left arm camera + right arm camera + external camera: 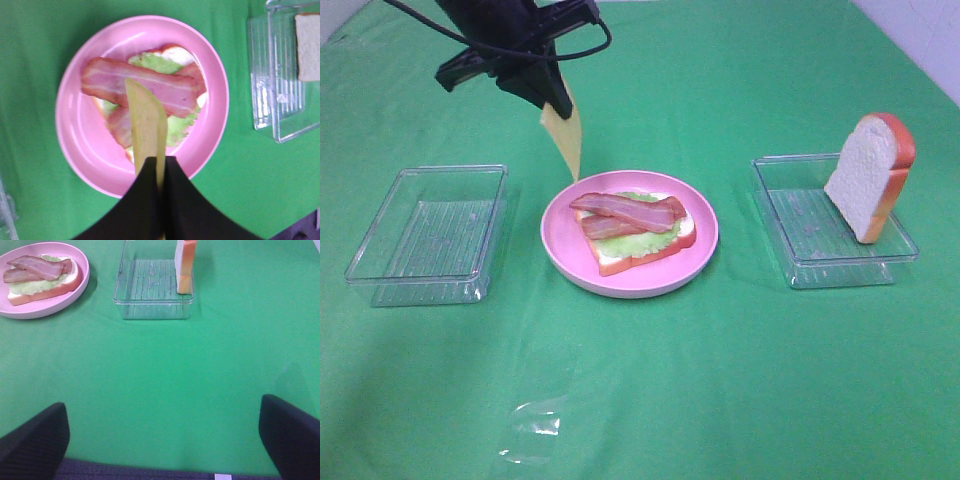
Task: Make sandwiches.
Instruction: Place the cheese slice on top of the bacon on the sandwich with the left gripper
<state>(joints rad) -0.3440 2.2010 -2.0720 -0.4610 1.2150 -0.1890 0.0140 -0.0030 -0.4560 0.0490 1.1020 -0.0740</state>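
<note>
Item: thin yellow cheese square [563, 135], pinched by its upper edge in the clenched left gripper [552, 103], hanging long axis downward. Position: above the far-left rim of the round pink plate [692, 262]; lower corner just over that rim. Target: open sandwich [638, 235] of white bread, pale green lettuce and reddish-brown bacon strips [142, 86], lying below and toward the plate's centre. Left arm nearer. Right gripper [162, 440]: released, jaws wide, well apart. Second bread slice [871, 176]: upright in the right clear tray [840, 270].
</note>
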